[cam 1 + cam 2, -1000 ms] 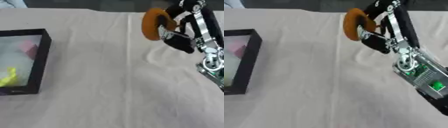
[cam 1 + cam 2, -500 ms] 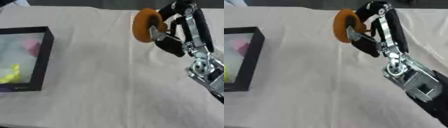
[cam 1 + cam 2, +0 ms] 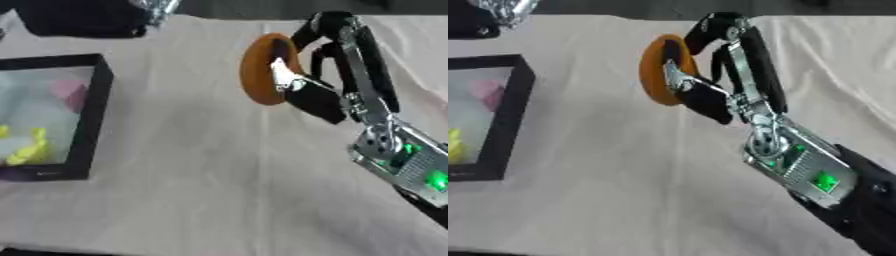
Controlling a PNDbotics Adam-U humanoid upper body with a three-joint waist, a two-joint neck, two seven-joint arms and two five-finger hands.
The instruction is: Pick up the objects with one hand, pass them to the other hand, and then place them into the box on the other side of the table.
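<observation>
- Leftward shift since a second ago: the right hand (image 3: 324, 85) and its load have travelled from the 2 o'clock corner of the table toward 12 o'clock, nearer the table's midline.
- Right hand's fingers and thumb are curled round a flat orange disc-shaped object (image 3: 262, 70), held on edge above the beige cloth-covered table (image 3: 201, 185) (not touching the cloth, as far as can be seen).
- Silver wrist block with green lights (image 3: 802, 167) trails toward 4 o'clock.
- Black-rimmed open box (image 3: 92, 125) sits at 9 o'clock, well apart from the disc; inside it, a pink block-like piece (image 3: 68, 92) toward the far side and a yellow piece (image 3: 31, 150) toward the near side.
- Dark arm with a crinkled silver part (image 3: 153, 7) shows at 11 o'clock, probably the left arm; its hand cannot be told.
</observation>
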